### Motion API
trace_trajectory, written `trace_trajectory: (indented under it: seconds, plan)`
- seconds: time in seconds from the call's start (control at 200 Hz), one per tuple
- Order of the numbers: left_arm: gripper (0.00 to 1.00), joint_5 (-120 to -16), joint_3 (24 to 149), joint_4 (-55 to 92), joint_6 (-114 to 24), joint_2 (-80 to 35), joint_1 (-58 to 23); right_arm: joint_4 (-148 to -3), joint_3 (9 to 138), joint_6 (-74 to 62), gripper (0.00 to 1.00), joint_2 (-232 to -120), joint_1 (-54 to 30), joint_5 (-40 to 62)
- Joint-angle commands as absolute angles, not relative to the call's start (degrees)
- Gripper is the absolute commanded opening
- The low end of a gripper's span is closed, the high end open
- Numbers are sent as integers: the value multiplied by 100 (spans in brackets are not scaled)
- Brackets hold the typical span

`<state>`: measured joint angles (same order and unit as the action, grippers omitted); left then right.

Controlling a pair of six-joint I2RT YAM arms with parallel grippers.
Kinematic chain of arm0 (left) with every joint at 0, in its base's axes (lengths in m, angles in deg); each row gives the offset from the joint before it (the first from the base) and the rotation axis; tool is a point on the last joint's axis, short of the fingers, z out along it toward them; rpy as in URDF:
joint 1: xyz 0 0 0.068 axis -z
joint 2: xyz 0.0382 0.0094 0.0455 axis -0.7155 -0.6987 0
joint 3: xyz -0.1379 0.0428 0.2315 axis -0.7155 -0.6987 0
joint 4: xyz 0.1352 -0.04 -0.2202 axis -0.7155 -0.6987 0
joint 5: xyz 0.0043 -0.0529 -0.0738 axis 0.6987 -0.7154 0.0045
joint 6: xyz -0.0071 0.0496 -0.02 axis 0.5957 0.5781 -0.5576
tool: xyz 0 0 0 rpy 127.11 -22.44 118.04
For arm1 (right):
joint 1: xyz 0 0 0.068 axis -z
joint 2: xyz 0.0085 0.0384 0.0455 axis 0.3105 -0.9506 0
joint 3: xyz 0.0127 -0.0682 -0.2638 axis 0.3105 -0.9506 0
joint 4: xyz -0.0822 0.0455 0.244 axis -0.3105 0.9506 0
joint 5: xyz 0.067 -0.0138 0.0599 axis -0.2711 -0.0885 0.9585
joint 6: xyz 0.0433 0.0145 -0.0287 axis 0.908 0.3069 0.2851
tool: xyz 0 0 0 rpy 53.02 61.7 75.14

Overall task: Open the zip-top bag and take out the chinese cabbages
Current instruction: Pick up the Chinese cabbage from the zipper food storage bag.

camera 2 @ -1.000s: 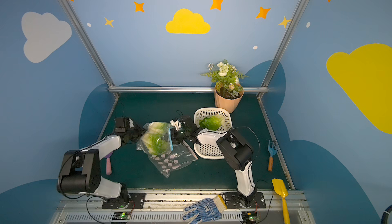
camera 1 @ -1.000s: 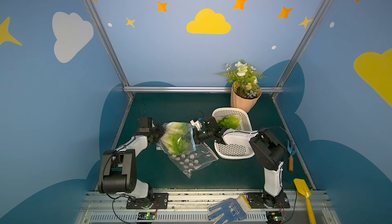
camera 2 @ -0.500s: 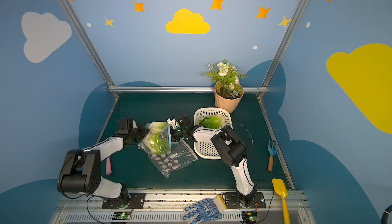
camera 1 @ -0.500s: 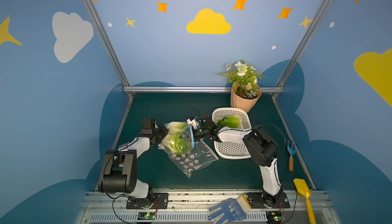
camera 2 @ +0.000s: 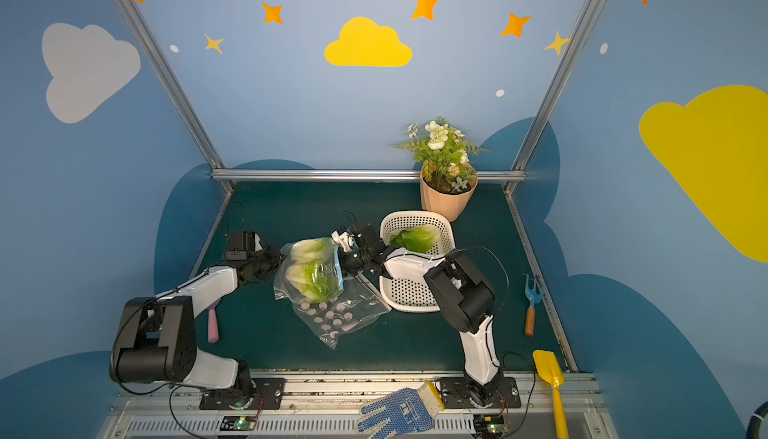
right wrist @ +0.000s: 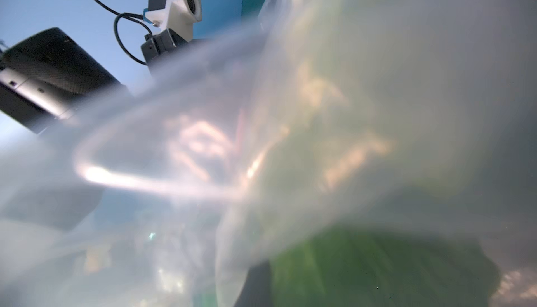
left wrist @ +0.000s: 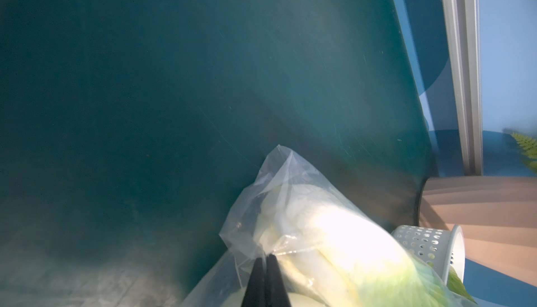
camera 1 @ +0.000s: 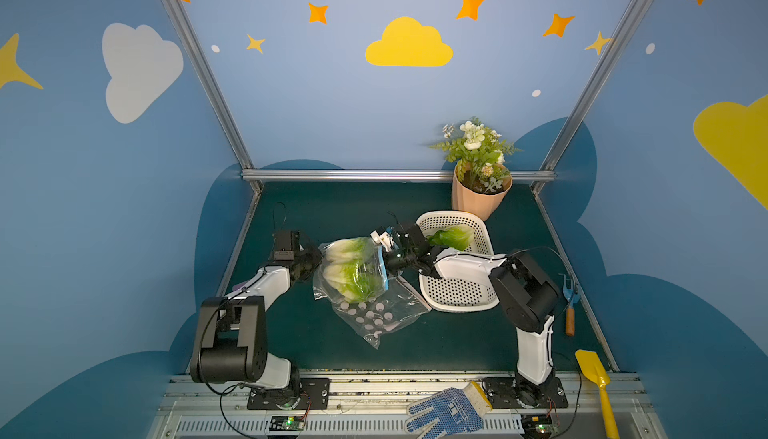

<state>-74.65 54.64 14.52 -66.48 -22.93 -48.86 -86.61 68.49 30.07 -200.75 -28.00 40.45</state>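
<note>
We see the left claw (left wrist: 266, 257) pressed together, pinching a fold of the zip-top bag (camera 1: 360, 281) at the end away from the zip. The right claw (camera 1: 387, 267) is at the other end, by the blue zip strip (camera 1: 384, 277). We read it as closed. Its wrist view is only smeared plastic and green leaf, so we cannot tell what it pinches.

Two chinese cabbages (camera 1: 347, 268) are inside the bag, side by side, with white bases toward the left claw. The third cabbage (camera 1: 453, 236) lies in the white basket (camera 1: 457, 306).

The bag sits between both claws over the tabletop (camera 1: 332, 216). Some dotted clear plastic (camera 1: 374, 318) lies flat just in front of it. The potted plant (camera 1: 478, 192) is just beside the basket, at the back.
</note>
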Motion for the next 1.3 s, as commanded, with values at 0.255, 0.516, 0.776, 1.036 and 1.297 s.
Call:
trace_trajectory:
  seconds: [0.255,0.516,0.776,1.036,1.297]
  plan:
    - [5,-7035,5730,1103,-6284,-2291,-5329,-8367,6319,2620,0,-19265,-2533,4294]
    - [5,-6969,5862,1237,-6290,-2399,-5642,-7906,6231,2212,0,-18743,-2455,4397]
    - [5,-6868,6219,1193,-6211,-2662,-5711,-7512,6082,1966,0,-18272,-2316,4375]
    - [5,-6551,6375,1193,-6115,-2956,-5749,-6940,5976,1609,0,-17681,-2131,4278]
    - [5,-6592,6480,1279,-6117,-3178,-5748,-6664,5743,1508,0,-17100,-1897,4159]
